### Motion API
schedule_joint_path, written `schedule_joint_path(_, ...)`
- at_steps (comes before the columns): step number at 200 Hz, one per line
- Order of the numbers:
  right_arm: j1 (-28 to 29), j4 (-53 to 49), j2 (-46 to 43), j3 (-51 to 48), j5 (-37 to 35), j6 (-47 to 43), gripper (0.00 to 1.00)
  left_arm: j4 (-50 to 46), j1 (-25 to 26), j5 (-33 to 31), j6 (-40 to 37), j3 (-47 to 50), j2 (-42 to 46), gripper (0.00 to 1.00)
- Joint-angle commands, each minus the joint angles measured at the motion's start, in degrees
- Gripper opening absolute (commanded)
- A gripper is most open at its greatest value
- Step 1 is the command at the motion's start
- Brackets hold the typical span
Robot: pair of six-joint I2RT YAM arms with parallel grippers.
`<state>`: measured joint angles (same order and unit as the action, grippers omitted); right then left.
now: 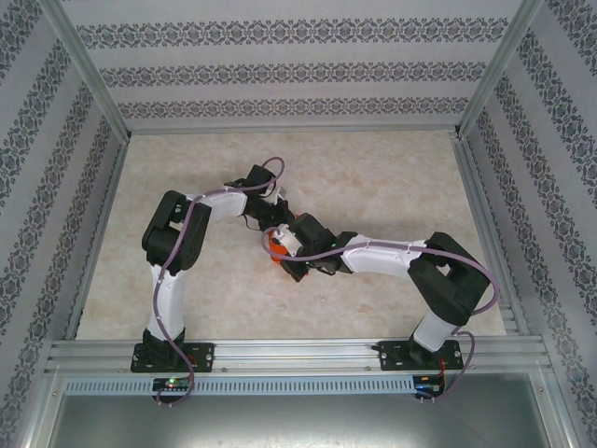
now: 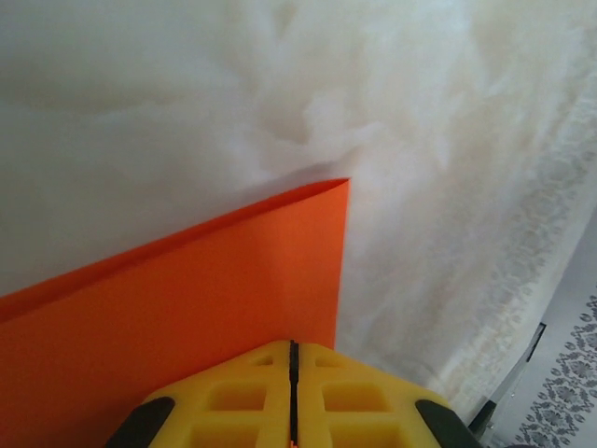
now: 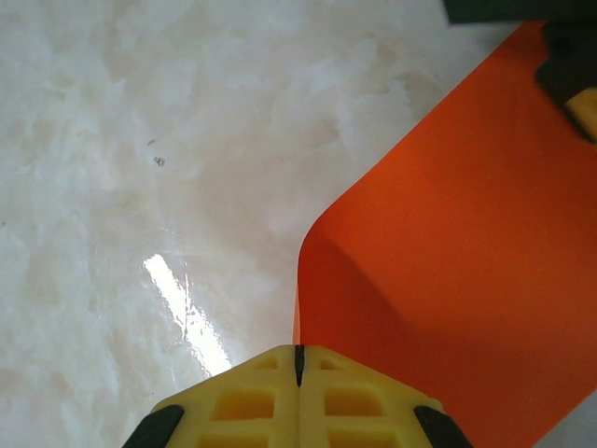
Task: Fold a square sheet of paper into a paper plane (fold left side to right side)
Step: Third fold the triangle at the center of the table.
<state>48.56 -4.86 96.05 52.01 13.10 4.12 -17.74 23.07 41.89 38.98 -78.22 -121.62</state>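
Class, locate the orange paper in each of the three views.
Top external: orange paper, small patch near the centre.
Left wrist: paper lower left, one corner reaching mid-frame.
Right wrist: paper right half, its near edge curled up.
Shared landmark: the pale marbled table under it.

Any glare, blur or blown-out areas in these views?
Right wrist: a bright glare streak on the table beside the orange paper sheet, which is sharp. Left wrist: table washed out and soft, sheet edge crisp. Top external: even light, soft shadows under the arms, no hot spots.
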Motion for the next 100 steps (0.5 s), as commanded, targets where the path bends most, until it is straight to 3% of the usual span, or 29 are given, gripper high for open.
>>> schedule_joint_path(1, -1.6, -0.4, 0.6, 1.2, 2.8, 2.3, 0.00, -3.0, 0.8, -0.6, -1.9, -1.2, -0.9, 0.09)
schedule_joint_path(100, -10.8, -2.1, 4.8, 2.9, 7.5, 10.3, 0.00, -2.7, 1.3, -1.5, -2.0, 0.3, -1.4, 0.07)
